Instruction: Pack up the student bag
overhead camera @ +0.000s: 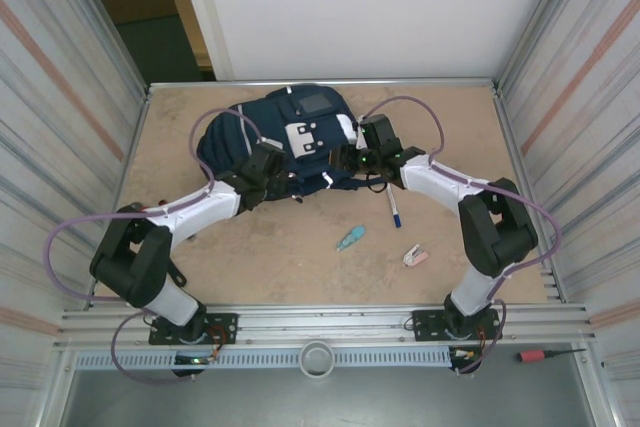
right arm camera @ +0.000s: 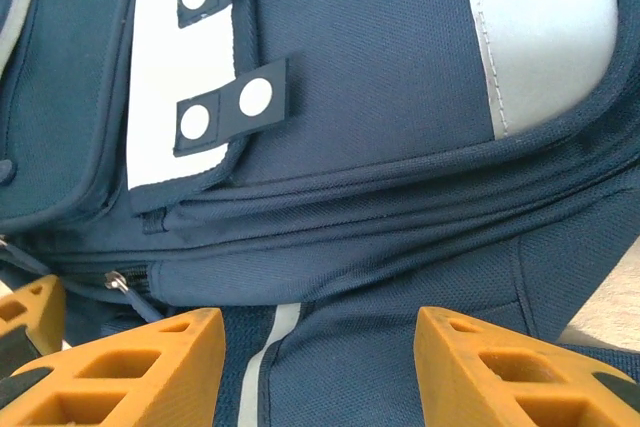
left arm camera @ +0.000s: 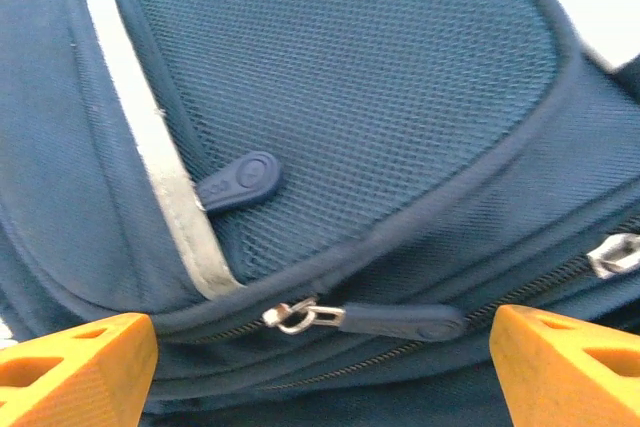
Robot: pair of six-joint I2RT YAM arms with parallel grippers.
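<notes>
Left wrist camera puts our left fingers wide apart with nothing gripped. Between them, on the student bag, lies a rubber zip pull on a metal ring. We cannot tell whether the fingers touch the fabric. A second slider is cut off at the frame's right edge.

Our right fingers are parted too in the right wrist camera. Navy fabric and a reflective strip show in the gap, and nothing is pinched. An orange shape at the left edge is too cropped for us to name.

From the top camera, both wrists cover the bag's near edge, so the zip line is hidden there. The bag lies at the far middle of the counter, white patch upward. Its long axis runs roughly from near left to far right, and we cannot make out which end is its top. Nearer us, apart from it, lie a pen, a small teal item and a pink-and-white item.
</notes>
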